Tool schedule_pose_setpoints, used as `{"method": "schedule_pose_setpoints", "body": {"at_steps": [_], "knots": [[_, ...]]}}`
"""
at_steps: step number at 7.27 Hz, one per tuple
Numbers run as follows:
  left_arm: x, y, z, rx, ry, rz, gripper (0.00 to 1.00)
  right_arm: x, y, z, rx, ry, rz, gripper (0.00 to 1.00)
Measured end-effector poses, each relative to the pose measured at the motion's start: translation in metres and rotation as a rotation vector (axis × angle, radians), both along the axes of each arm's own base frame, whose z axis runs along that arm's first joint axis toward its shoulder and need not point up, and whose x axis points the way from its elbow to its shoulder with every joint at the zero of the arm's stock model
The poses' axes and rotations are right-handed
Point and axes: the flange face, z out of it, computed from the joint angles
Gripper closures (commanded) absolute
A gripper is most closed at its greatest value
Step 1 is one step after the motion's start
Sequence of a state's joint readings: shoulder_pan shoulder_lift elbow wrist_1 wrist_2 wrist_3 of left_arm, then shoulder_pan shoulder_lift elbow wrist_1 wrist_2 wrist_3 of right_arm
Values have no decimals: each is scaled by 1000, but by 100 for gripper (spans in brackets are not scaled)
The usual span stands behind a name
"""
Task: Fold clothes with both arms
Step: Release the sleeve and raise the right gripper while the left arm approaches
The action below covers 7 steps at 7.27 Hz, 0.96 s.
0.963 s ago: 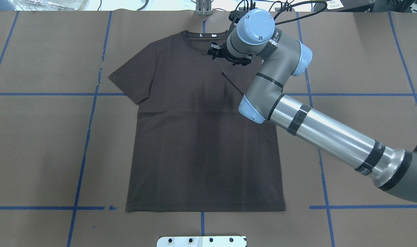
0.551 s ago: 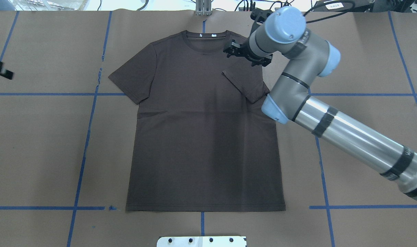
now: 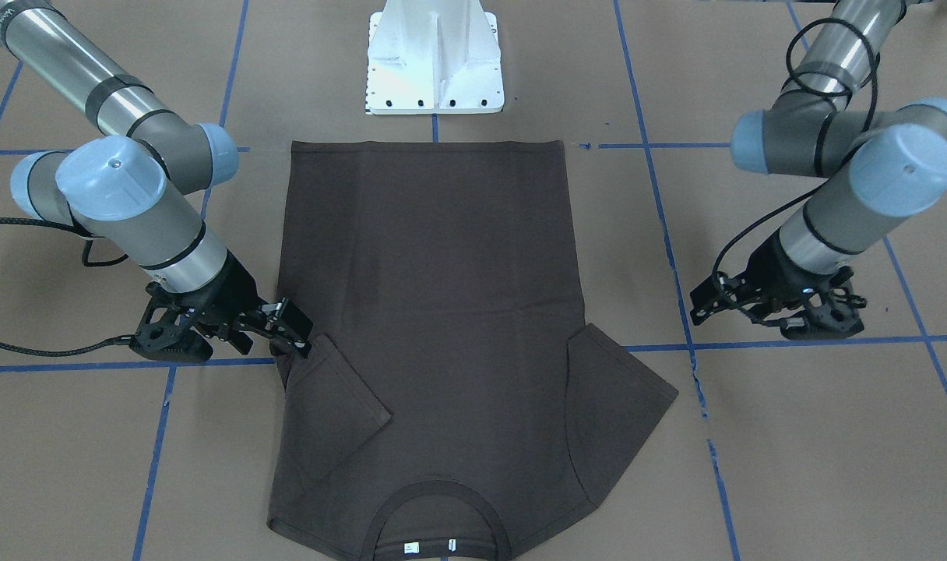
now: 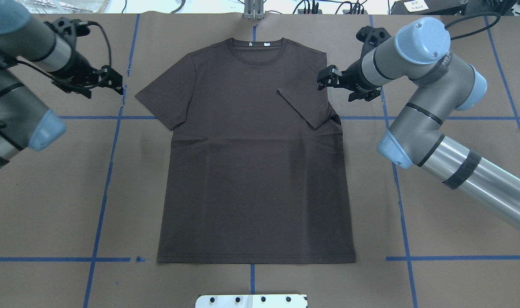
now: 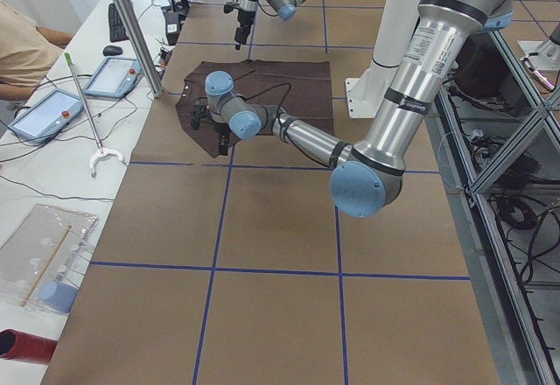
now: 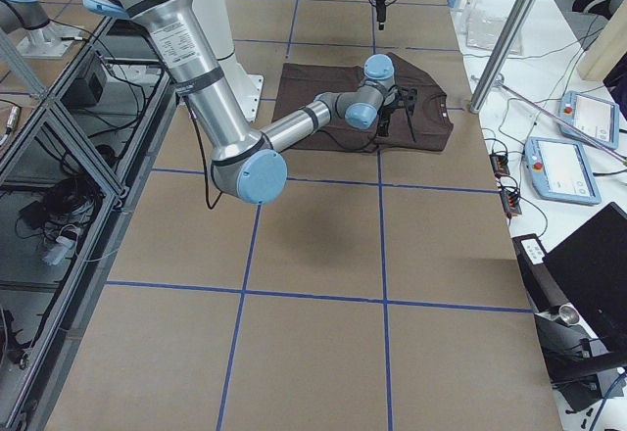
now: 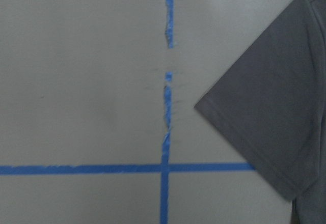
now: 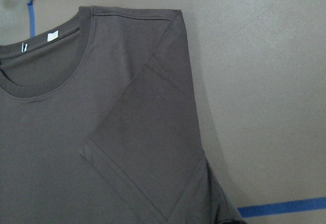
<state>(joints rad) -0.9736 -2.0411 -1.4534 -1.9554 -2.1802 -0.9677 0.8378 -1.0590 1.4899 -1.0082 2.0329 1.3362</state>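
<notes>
Looking down on the table (image 4: 50, 192), the dark brown T-shirt (image 4: 251, 179) is lying flat on the brown paper, pretty much centred. Its hem is toward the robot and its collar (image 4: 257, 41) is at the far edge, with the small white neck tags (image 4: 266, 44) showing inside it.

The sleeve on the robot's right side (image 4: 305, 105) is folded in over the chest, with its cuff running diagonally across the fabric. The right wrist camera shows that fold up close, lying flat with a few wrinkles down by the armpit. The other sleeve (image 4: 166, 98) is spread out flat on the paper, pointing away from the body of the shirt.

The right gripper (image 4: 322, 81) is hovering above the table, right at the shoulder edge next to the folded sleeve. Its fingers look parted and there's no cloth between them. The tips are clear of the fabric.

The left gripper (image 4: 119, 84) is over bare paper, just off the tip of the spread sleeve and beside a line of blue tape (image 4: 108, 171). Its fingers look parted too, with nothing in them. Its wrist camera sees the cuff corner of that sleeve plus a crossing of tape lines, and the tape is a bit torn there.

The white pedestal base (image 3: 434, 62) sits just past the hem. In the left side view, a person's arm (image 5: 22, 48) shows at the bench along the far edge.
</notes>
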Motion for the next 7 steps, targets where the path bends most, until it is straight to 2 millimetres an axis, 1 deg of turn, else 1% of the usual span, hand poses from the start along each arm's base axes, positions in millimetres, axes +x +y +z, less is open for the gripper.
{"method": "schedule_pose_setpoints", "body": {"at_steps": [1, 2, 3, 4, 5, 7], "knots": [[21, -10, 2, -15, -1, -28, 15, 4, 4, 8, 0, 6, -6, 0], [33, -16, 11, -27, 3, -46, 23, 6, 6, 13, 0, 11, -9, 0], [42, -22, 22, -30, 3, -56, 29, 6, 7, 15, 0, 14, -10, 0], [52, -29, 27, -30, -5, -71, 32, 6, 8, 15, 1, 14, -11, 0], [63, -34, 28, -30, -15, -86, 35, 7, 8, 15, 1, 14, -11, 0], [73, -36, 29, -29, -26, -92, 40, 6, 8, 17, -1, 17, -10, 0]]}}
